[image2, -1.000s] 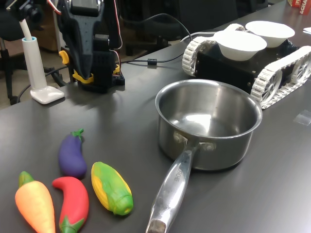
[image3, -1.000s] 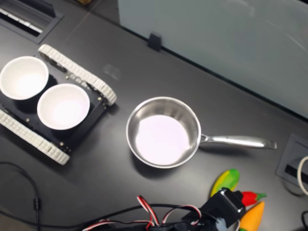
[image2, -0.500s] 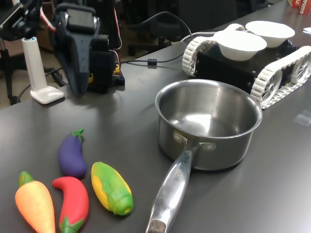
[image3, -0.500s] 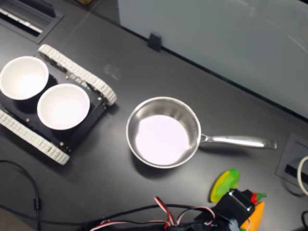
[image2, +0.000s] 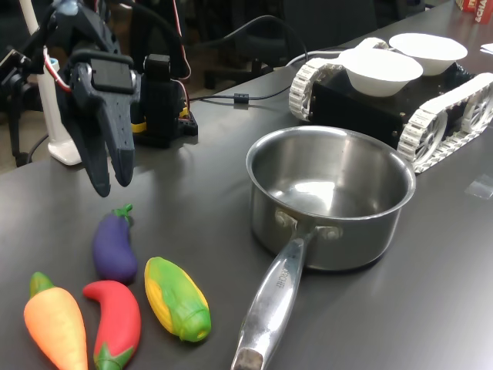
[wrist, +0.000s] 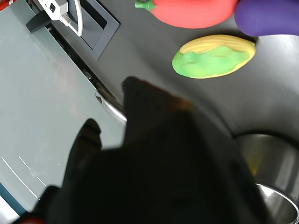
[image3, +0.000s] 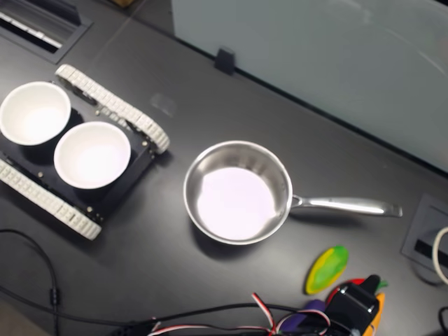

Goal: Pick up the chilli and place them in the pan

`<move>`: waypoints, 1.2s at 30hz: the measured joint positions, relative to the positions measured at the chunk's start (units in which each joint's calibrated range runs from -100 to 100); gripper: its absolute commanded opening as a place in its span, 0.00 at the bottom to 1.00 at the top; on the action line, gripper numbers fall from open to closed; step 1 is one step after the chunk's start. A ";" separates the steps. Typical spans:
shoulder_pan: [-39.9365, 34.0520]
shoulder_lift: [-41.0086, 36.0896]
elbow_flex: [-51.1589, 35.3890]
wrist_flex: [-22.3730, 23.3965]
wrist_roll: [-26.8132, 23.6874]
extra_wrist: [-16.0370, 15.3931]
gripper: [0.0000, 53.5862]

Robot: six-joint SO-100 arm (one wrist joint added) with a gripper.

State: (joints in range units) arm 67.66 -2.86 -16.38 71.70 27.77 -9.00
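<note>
Half the chilli [image2: 114, 321] is cut off at the first exterior view's lower left; the tool [image2: 110, 176], tips apart, hangs above the eggplant [image2: 114, 245], pan [image2: 330, 197] empty.

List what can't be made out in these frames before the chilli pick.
- Claw opening: tips look close in the first exterior view; the wrist view shows only a dark blur.
- Chilli: lower end cut by the first exterior view's bottom edge; mostly under the arm in the second exterior view.
- Carrot: also cut by that edge.
- Pan: only part of it in the wrist view.
</note>
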 measured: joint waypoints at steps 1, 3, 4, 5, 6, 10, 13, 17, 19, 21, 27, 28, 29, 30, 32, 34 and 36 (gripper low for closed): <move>0.33 0.25 0.00 -0.09 0.44 -0.46 0.42; 0.88 0.84 0.00 -0.09 1.56 -1.10 0.46; 1.10 1.09 0.00 -0.17 2.20 -1.38 0.47; 1.43 1.43 0.00 -0.17 2.83 -1.47 0.49; 1.54 1.85 0.00 -0.17 3.42 -1.65 0.50; 2.42 3.54 0.00 -0.68 6.40 -2.39 0.55; 2.97 4.88 0.00 -0.68 8.89 -2.48 0.60; 3.30 6.31 0.00 -1.02 12.75 -2.48 0.67; 3.19 6.48 0.00 -1.02 14.65 -2.48 0.69; 3.52 6.48 0.00 -1.02 16.46 -2.48 0.70; 4.18 8.59 -0.09 -1.02 20.27 -2.48 0.69; 4.18 9.18 -0.09 -1.02 20.85 -2.48 0.68; 4.07 9.60 -0.09 -1.02 21.29 -2.48 0.67; 4.18 9.93 -0.09 -1.02 21.83 -2.48 0.66; 4.51 10.86 -0.27 -1.02 22.66 -2.48 0.65; 5.06 12.04 -0.81 -1.02 23.30 -2.48 0.64; 5.39 13.05 -1.27 -1.02 23.64 -2.48 0.62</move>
State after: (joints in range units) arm 73.05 10.19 -17.65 70.68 51.40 -11.48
